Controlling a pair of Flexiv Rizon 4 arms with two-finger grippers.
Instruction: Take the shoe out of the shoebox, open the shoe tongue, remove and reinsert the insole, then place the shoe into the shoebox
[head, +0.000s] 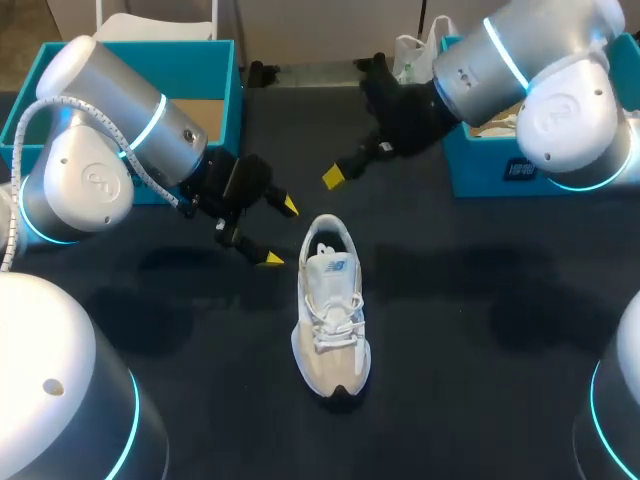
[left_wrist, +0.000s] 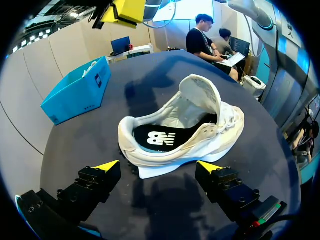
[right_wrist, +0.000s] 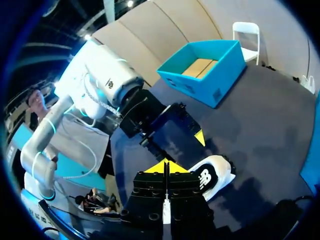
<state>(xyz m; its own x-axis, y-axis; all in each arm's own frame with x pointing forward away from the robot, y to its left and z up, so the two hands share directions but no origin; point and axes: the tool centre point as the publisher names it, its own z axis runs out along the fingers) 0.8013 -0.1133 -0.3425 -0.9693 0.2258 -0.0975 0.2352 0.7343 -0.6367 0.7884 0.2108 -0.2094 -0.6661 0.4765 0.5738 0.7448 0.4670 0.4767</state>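
Where the dark desk (head: 480, 330) lies nearest, the white shoe (head: 330, 310) stands at centre frame, toe nearest and tongue lifted. Left of its heel, the left end effector (head: 279, 232) gapes wide, touching nothing. Beyond the heel, the right end effector (head: 333, 176) has its fingertips pressed together. A blue shoebox (head: 228, 80) at upper left shows a brown floor, and a second shoebox (head: 480, 175) sits at upper right.
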